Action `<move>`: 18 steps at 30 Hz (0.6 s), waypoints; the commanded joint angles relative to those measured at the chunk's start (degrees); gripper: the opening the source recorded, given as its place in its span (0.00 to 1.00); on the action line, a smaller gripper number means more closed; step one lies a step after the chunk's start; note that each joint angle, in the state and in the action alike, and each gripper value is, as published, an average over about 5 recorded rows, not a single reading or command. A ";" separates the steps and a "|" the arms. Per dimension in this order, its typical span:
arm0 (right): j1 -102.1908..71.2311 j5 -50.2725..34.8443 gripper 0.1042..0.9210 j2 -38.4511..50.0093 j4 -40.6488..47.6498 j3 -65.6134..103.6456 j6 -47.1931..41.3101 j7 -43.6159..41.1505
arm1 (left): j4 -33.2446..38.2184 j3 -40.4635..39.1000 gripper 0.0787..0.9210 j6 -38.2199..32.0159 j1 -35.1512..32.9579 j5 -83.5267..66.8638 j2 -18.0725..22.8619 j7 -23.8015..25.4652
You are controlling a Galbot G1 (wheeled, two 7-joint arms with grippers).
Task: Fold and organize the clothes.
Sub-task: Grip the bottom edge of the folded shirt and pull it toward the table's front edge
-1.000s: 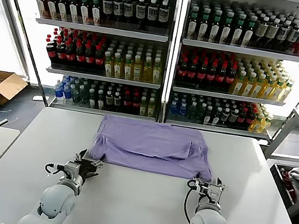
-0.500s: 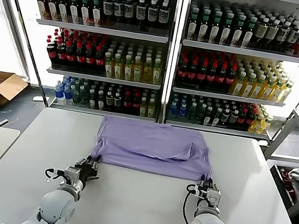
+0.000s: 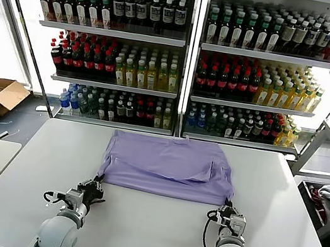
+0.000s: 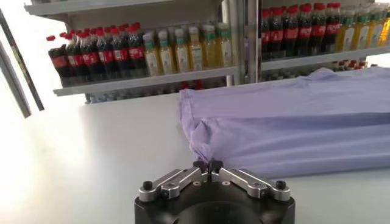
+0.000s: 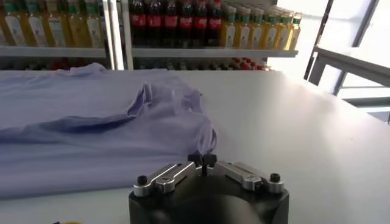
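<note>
One white counter [image 3: 153, 224]; on it toward the far edge, lavender T-shirt [image 3: 167, 165], partly folded. Left gripper [image 3: 94, 189] pinches its near left corner; right gripper [image 3: 227, 210] pinches its near right corner.

A shop is shown. Tall shelves [image 3: 191, 45] are filled with rows of drink bottles [image 3: 236, 82], and a white table [image 3: 153, 224] is set before them.
</note>
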State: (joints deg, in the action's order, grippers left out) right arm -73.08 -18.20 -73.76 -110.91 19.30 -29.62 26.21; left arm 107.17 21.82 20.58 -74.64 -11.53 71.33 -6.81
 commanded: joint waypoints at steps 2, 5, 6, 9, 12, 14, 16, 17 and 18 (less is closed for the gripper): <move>-8.48 1.02 0.02 0.10 -13.27 0.22 -0.64 1.65 | 13.98 1.02 0.02 0.01 -10.40 1.11 -1.01 -0.07; -12.64 1.93 0.02 -0.78 -16.39 0.52 -1.08 2.90 | 16.64 1.81 0.02 -0.21 -14.12 1.27 -0.80 -0.09; -14.32 2.33 0.02 -1.19 -17.45 0.52 -1.21 3.56 | 17.62 2.06 0.02 -0.33 -15.69 1.29 -0.67 -0.16; -18.93 3.93 0.02 -2.51 -19.74 -0.20 -1.67 6.07 | 19.97 2.81 0.02 -0.85 -20.69 1.40 -0.33 -0.61; -24.07 6.33 0.02 -3.62 -21.87 -0.91 -1.52 7.56 | 21.51 3.96 0.02 -2.09 -26.49 2.35 -0.46 -0.94; -27.38 7.36 0.02 -3.25 -22.59 -0.77 -0.47 7.64 | 21.61 4.59 0.02 -3.34 -29.61 3.24 -0.47 -0.93; -29.98 7.72 0.02 -2.53 -22.51 -0.33 0.75 7.76 | 21.08 4.90 0.02 -4.52 -31.54 3.81 -0.11 -0.96; -30.85 7.79 0.02 -2.31 -22.18 -0.08 1.18 7.92 | 20.71 4.83 0.02 -4.98 -32.09 4.10 0.21 -0.98; -31.55 7.93 0.02 -2.15 -21.81 0.10 1.57 8.06 | 20.34 4.61 0.02 -5.45 -32.53 4.41 0.54 -0.97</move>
State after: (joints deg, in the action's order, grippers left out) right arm -93.65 -12.71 -75.60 -127.82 19.29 -29.53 32.12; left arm 123.49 25.32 17.43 -96.32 -8.69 71.51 -7.55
